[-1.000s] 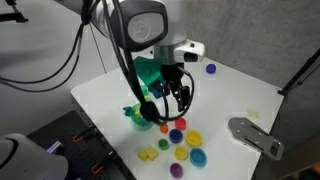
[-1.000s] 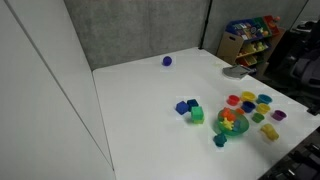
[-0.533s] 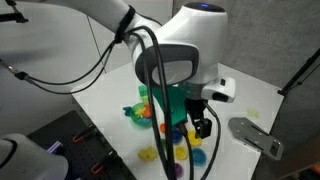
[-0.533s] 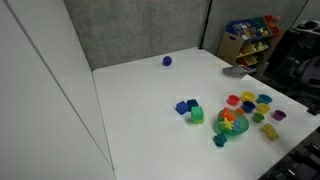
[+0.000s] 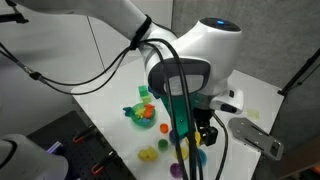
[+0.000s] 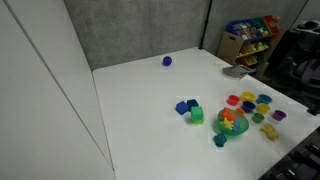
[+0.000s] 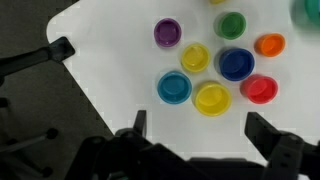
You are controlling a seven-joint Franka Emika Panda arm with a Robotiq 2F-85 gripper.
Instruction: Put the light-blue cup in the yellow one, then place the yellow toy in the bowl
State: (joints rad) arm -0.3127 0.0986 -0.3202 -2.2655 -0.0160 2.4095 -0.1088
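In the wrist view my gripper is open and empty, its two fingers spread just below a cluster of little cups. The light-blue cup sits right beside the plain yellow cup, both upright on the white table. In an exterior view the gripper hangs over the cups and hides most of them. The pale-yellow toy lies on the table near the front edge. The teal bowl stands behind it with coloured pieces inside.
Purple, green, orange, small yellow, dark-blue and red cups crowd around. A grey metal plate lies at the table corner. Blue and green blocks and a blue ball lie further off.
The arm has swung from above the bowl toward the table's front and now hangs over the cup cluster. The objects have not moved.
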